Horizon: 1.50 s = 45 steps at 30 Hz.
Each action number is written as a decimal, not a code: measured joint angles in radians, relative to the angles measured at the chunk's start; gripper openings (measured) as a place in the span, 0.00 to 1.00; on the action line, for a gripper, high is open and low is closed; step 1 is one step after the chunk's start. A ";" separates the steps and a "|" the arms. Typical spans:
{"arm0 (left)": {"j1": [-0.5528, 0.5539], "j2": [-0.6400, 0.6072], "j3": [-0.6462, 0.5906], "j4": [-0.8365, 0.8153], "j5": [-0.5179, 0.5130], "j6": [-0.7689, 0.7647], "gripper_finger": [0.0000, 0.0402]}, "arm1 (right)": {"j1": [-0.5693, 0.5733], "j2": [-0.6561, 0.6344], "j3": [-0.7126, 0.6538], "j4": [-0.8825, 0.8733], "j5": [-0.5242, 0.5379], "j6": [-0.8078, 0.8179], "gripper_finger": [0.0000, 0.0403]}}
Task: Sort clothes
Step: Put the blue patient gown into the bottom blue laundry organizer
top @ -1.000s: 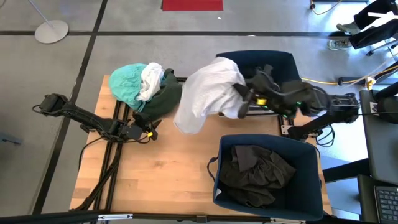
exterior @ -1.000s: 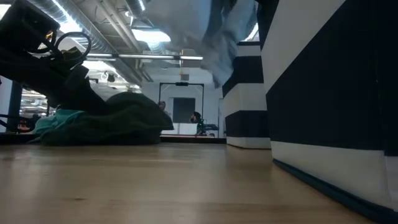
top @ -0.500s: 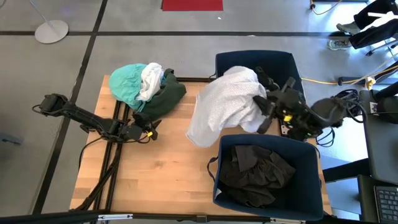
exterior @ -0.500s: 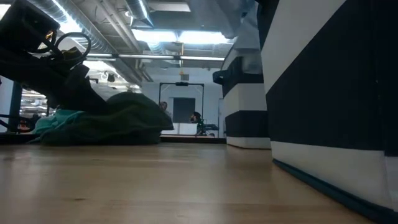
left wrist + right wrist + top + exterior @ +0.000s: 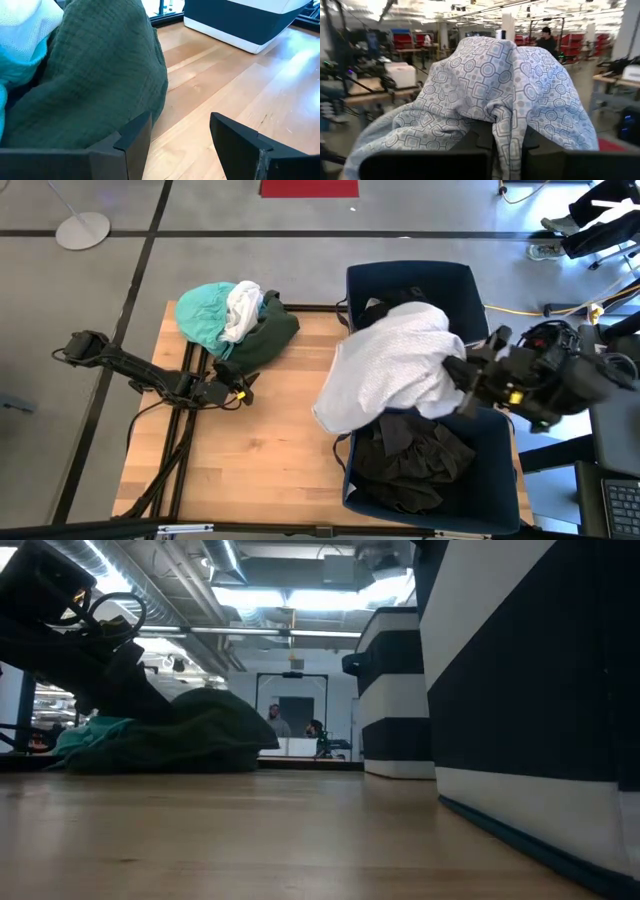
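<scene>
A white garment (image 5: pixel 395 370) is held pinched in the right gripper (image 5: pixel 468 376) above the near bin (image 5: pixel 500 480), in which dark clothes (image 5: pixel 415 460) are piled. A dark item is glimpsed in the far bin (image 5: pixel 455 285) beyond it. The left gripper (image 5: pixel 240 390) is part open above the table (image 5: pixel 260 470) by the green garment (image 5: pixel 262 340), well left of the near bin.

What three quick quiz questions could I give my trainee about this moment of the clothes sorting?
1. True or false: the right claw holds the white garment up over the two blue bins.
2. Which garment lies closest to the left claw? A) the dark green garment B) the teal garment C) the dark clothes
3. Fill in: the near bin already holds ____ clothes.

Key: 1 true: it is shut on the cloth, which hangs partly over both bins. 2 A: the part-open left claw is held right beside the green cloth on the table. 3 dark.
</scene>
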 joint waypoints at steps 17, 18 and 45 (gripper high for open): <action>0.000 0.000 0.000 0.004 0.000 -0.017 0.48 | 0.174 0.000 0.001 0.536 0.073 -0.379 0.05; 0.000 0.000 0.000 0.004 0.000 -0.018 0.48 | 0.174 0.001 0.008 0.561 0.074 -0.409 0.05; 0.000 0.000 0.000 -0.001 0.000 -0.012 0.48 | 0.174 0.407 0.590 0.476 0.086 -0.538 0.05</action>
